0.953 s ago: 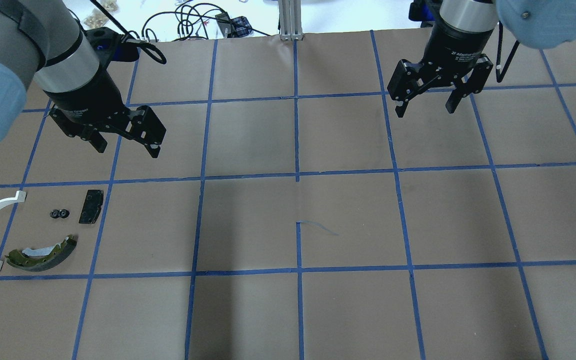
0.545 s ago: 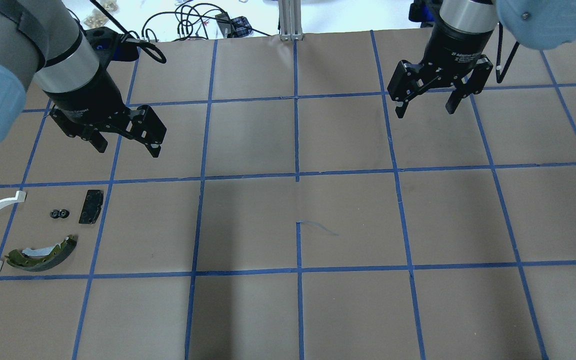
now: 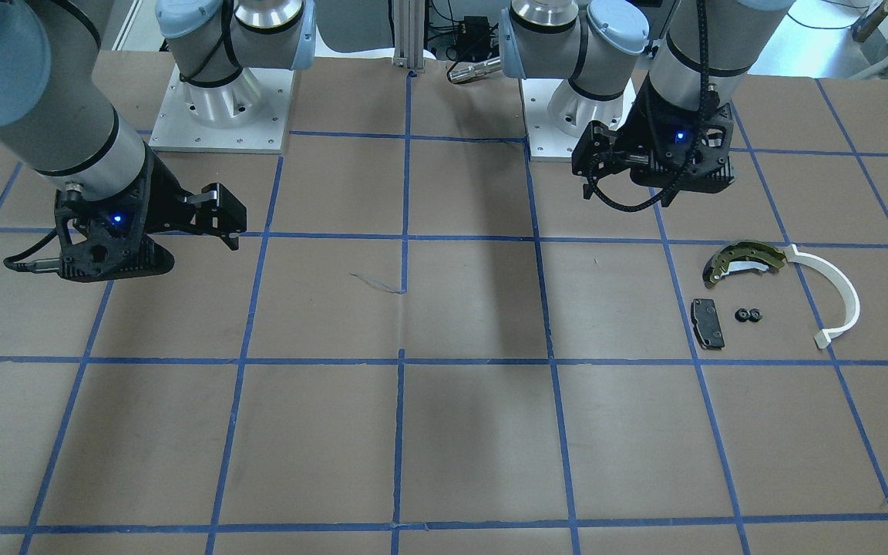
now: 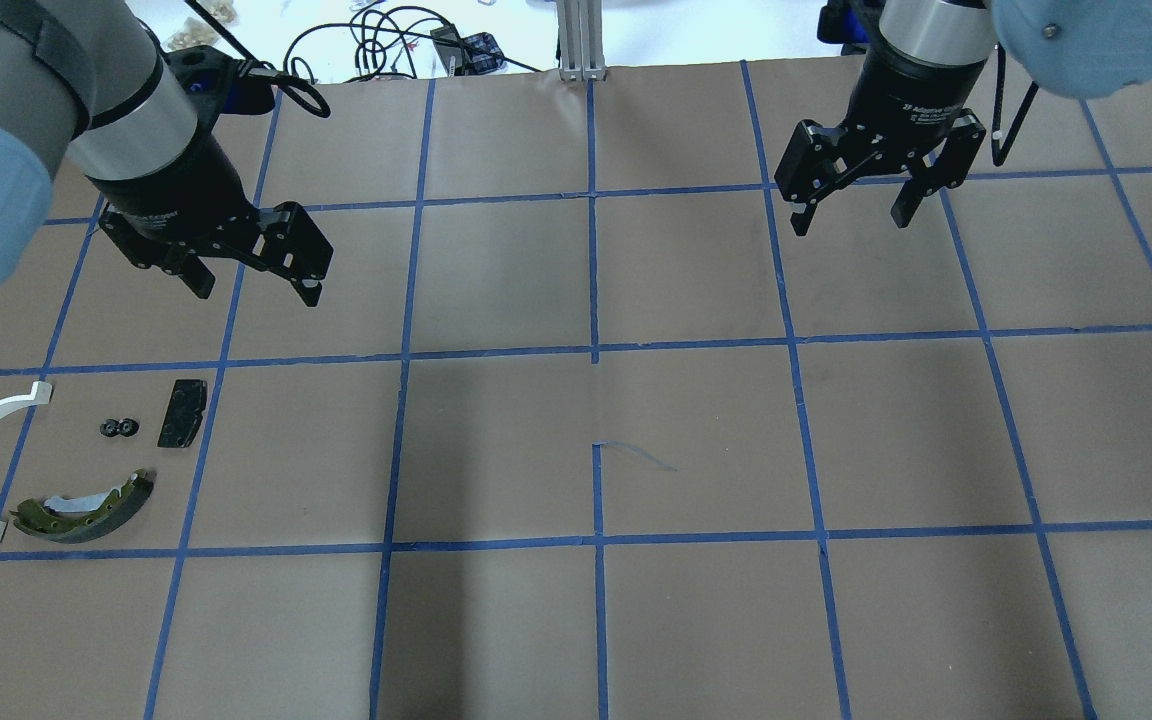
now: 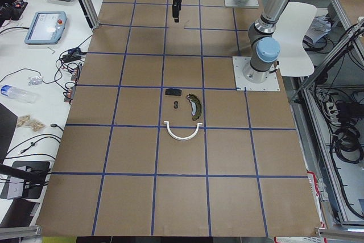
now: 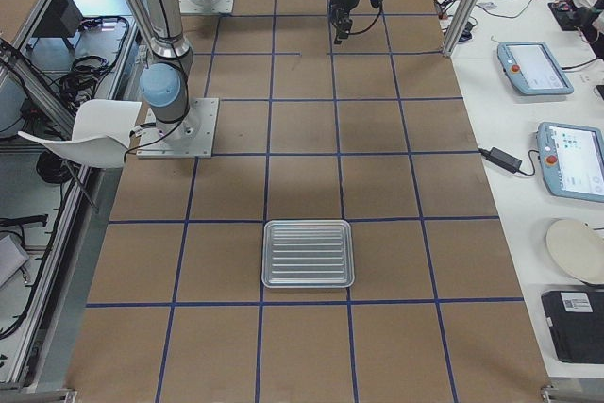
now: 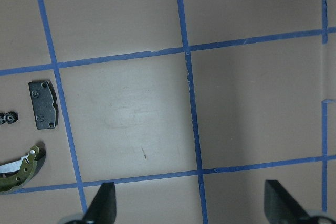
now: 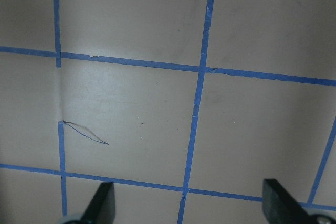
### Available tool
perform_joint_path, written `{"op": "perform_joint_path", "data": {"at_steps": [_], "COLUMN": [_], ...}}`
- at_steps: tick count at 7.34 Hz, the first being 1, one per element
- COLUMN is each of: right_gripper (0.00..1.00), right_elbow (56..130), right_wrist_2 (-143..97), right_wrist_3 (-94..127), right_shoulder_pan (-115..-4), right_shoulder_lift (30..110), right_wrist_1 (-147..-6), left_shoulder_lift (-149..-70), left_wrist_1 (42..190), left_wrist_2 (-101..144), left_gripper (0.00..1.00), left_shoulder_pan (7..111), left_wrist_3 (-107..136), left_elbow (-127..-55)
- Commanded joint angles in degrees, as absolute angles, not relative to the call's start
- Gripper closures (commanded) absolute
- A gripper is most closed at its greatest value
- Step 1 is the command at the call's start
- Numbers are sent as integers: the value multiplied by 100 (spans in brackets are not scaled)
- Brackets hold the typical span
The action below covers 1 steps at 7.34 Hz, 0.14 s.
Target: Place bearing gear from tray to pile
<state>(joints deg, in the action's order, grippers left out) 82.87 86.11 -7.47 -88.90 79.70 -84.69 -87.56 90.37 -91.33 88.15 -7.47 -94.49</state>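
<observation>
Shifted a shade farther from the pile (image 4: 86, 522) than a second ago, as seen from overhead: left gripper (image 4: 256, 292), wrist turned slightly as well. Right gripper (image 4: 852, 224) in much the same spot as before. Both hanging above the brown, blue-taped table (image 4: 496, 450), touching nothing, jaws spread wide with nothing between them; same story from each wrist camera, with two dark fingertips (image 7: 104, 205) far apart at the bottom corners and only bare paper in the gap. Bearing gear (image 4: 119, 428) already down on the paper among the parts of the pile, at the robot's left end of the table: small, black, looking like two tiny toothed rings side by side. Lies between the white arc (image 3: 851, 307) and the black brake pad (image 3: 708, 324), near both, touching neither. Olive-gold brake shoe (image 3: 725, 256) close by on the side toward the robot's bases, also apart from the gear, one end just beside an end of the arc. Left gripper off to one side of the group, with pad and gear at the left border of its wrist camera's view. Tray (image 6: 308, 254) well apart at the opposite end of the table, past the right gripper: flat on the paper, pale silver, ribbed floor, rounded corners, barely a sliver of rim at the edge of the overhead view.
</observation>
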Motion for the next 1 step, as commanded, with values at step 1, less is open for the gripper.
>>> {"op": "perform_joint_path", "data": {"at_steps": [1], "right_gripper": [0], "right_elbow": [8279], "right_wrist_2": [8605], "right_wrist_3": [-747], "right_shoulder_pan": [-8851], "right_shoulder_lift": [7972], "right_wrist_1": [-8473], "left_shoulder_lift": [-8745], "left_wrist_1": [9035], "left_wrist_2": [-9123], "left_gripper": [0], "left_shoulder_pan": [8815], "left_wrist_3": [-729], "left_elbow": [-9457]}}
